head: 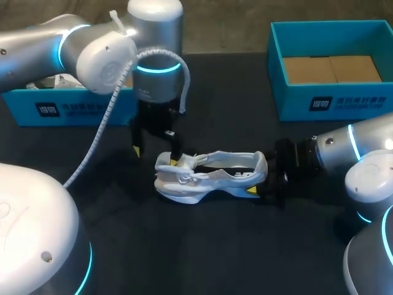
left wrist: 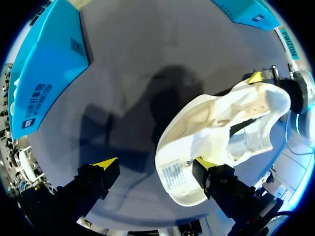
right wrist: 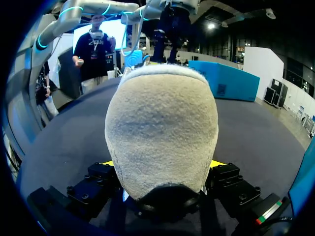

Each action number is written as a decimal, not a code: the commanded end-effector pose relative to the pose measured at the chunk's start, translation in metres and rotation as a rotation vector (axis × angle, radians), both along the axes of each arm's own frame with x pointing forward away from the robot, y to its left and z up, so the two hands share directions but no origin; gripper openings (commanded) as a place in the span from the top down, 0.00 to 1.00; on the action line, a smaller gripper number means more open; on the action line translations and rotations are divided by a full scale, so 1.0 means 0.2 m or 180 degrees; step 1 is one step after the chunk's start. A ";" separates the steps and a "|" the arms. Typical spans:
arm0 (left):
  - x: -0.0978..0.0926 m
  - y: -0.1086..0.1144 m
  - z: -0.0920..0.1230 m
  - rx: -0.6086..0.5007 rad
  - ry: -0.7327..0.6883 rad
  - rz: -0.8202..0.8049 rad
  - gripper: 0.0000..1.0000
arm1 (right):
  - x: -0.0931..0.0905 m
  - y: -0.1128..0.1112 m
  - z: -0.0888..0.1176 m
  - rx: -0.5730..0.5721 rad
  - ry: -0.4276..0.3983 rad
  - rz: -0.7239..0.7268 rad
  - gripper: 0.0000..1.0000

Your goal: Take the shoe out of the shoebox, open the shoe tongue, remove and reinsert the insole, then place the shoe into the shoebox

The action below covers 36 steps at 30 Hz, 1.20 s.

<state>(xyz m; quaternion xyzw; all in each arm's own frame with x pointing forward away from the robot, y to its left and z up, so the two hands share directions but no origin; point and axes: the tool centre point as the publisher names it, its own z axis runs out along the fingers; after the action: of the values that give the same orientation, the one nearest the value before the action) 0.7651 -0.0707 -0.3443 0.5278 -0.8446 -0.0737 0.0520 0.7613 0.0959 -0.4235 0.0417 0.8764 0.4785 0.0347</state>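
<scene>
A white sneaker (head: 209, 175) lies on the black table, toe toward my left arm. My left gripper (head: 155, 155) hangs over the toe end, fingers spread wide. In the left wrist view, one finger (left wrist: 205, 164) rests by the labelled tongue of the shoe (left wrist: 216, 128), and the other finger (left wrist: 104, 164) is over bare table. The left gripper (left wrist: 155, 163) is open and grips nothing. My right gripper (head: 258, 178) is at the heel. In the right wrist view the heel (right wrist: 162, 123) fills the gap between the fingers of the right gripper (right wrist: 163, 164), which touch it on both sides.
An open teal shoebox (head: 279, 80) with brown cardboard inside stands at the back right. A second teal box (head: 73, 107) stands at the back left, behind my left arm. Bare table lies in front of the shoe.
</scene>
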 end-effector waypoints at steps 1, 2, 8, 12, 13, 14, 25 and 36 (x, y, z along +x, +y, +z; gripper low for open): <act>0.02 -0.03 0.06 -0.0046 -0.0027 -0.0077 0.00 | 0.00 0.01 0.00 -0.0013 -0.0004 -0.0006 1.00; 0.02 -0.04 0.08 -0.0064 -0.0066 -0.0090 0.00 | 0.00 0.01 0.00 -0.0013 -0.0004 -0.0006 1.00; 0.05 -0.10 0.17 -0.0179 -0.0105 -0.0228 0.00 | 0.00 0.01 0.00 -0.0013 -0.0004 -0.0006 1.00; 0.09 -0.13 0.22 -0.0272 -0.0043 -0.0351 0.00 | 0.00 0.01 0.00 -0.0013 -0.0004 -0.0006 1.00; 0.11 -0.13 0.23 -0.0281 -0.0054 -0.0351 0.00 | 0.00 0.01 0.00 -0.0013 -0.0004 -0.0006 1.00; 0.11 -0.14 0.24 -0.0277 -0.0051 -0.0432 0.00 | 0.00 0.01 0.00 -0.0013 -0.0004 -0.0006 1.00; 0.21 -0.13 0.43 -0.0271 -0.0040 -0.1613 0.00 | 0.00 0.01 0.00 -0.0013 -0.0004 -0.0006 1.00; 0.26 -0.23 0.60 -0.0697 0.0058 -0.2193 0.00 | 0.00 0.01 0.00 -0.0013 -0.0004 -0.0006 1.00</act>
<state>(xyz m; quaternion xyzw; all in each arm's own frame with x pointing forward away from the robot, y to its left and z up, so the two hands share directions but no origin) 0.8132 -0.1150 -0.2266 0.2035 -0.9753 0.0019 0.0855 0.7613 0.0959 -0.4235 0.0417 0.8765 0.4784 0.0347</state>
